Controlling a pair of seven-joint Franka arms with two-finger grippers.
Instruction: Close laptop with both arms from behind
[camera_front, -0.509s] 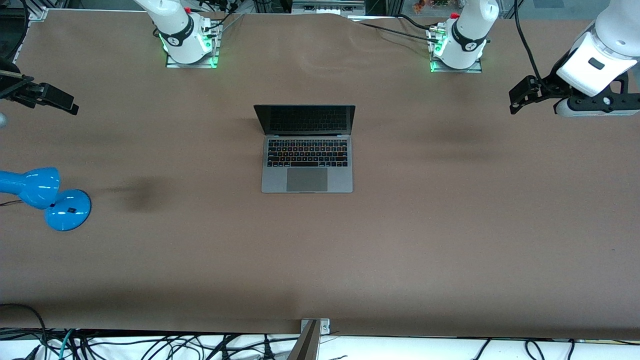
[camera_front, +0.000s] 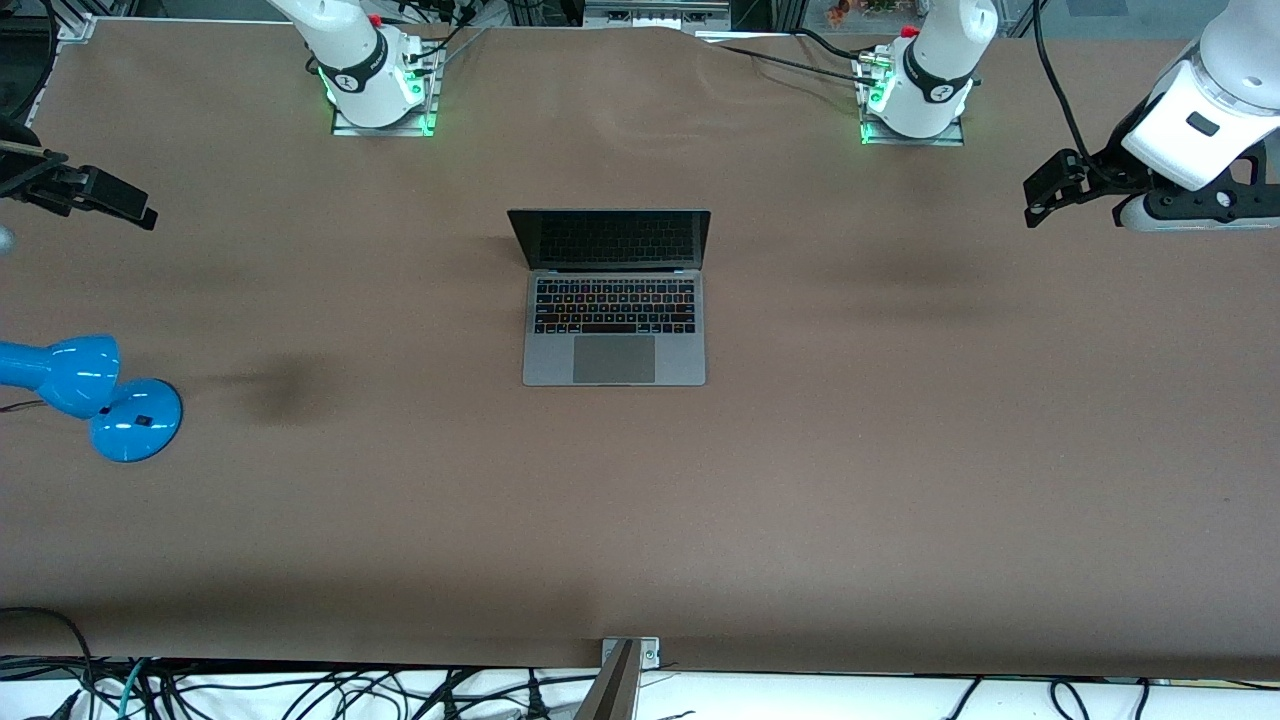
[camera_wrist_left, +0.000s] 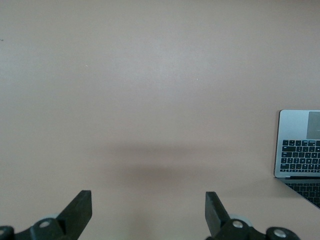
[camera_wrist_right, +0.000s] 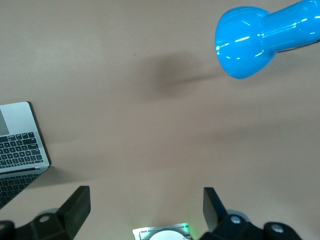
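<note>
The laptop (camera_front: 614, 330) stands open in the middle of the table, screen upright, keyboard and trackpad facing the front camera. Its edge shows in the left wrist view (camera_wrist_left: 300, 152) and in the right wrist view (camera_wrist_right: 20, 145). My left gripper (camera_front: 1036, 203) hangs open and empty over bare table at the left arm's end, well apart from the laptop; its fingers (camera_wrist_left: 80, 210) stand wide apart. My right gripper (camera_front: 138, 212) hangs open and empty over bare table at the right arm's end, with fingers (camera_wrist_right: 77, 207) wide apart.
A blue lamp (camera_front: 95, 392) stands near the right arm's end of the table, nearer to the front camera than the right gripper; its head shows in the right wrist view (camera_wrist_right: 247, 42). The arm bases (camera_front: 375, 85) (camera_front: 915, 95) stand along the table's back edge.
My left gripper and wrist have hardly moved. The right arm and the laptop have not moved.
</note>
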